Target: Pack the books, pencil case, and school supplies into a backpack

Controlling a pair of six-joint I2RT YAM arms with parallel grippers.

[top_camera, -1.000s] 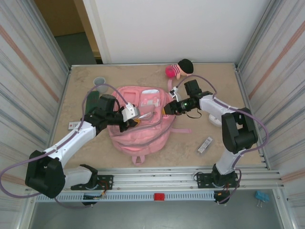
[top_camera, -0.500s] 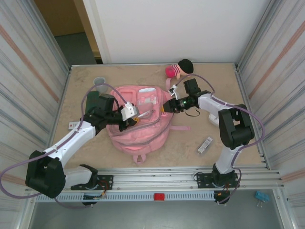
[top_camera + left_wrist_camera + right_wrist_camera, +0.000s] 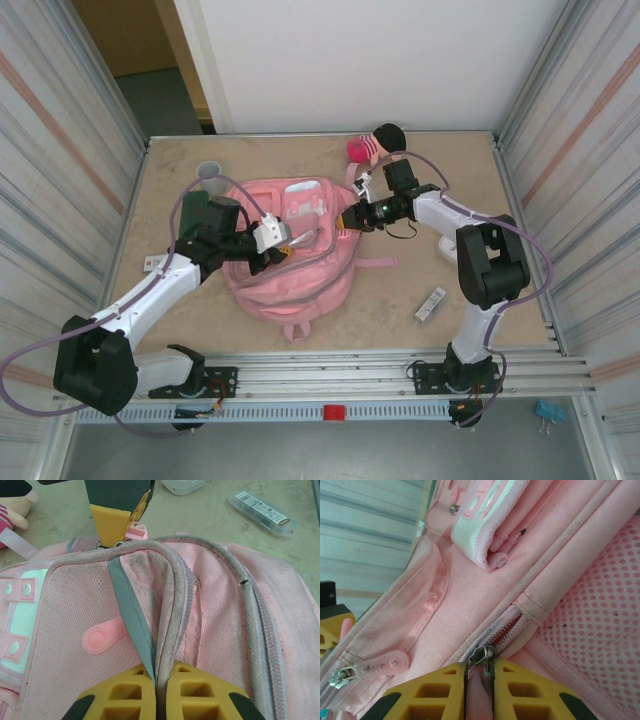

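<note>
Backpack: the pink backpack lies flat in the middle of the surface, with an arm reaching in from each side.
Left pincer: the left pincer is clenched on the grey trim that runs along the bag's mesh panel, yellow fingers pressed tight together with the band nipped between them.
Right pincer: and over on the other side, the right pincer is clamped on a pink zip pull at the backpack's right edge, with the metal slider sitting just past the fingertips (a second pink pull lies loose on a separate zip).
Supplies: the narrow strip lies on the bare surface to the right of the bag, well apart from it. The white box is near that strip, cut off at the edge of the left wrist view. The small card lies by the left arm.
Bystanders: the plush doll is at the far edge, just behind the right arm. The grey cup stands near the bag's far left corner.
</note>
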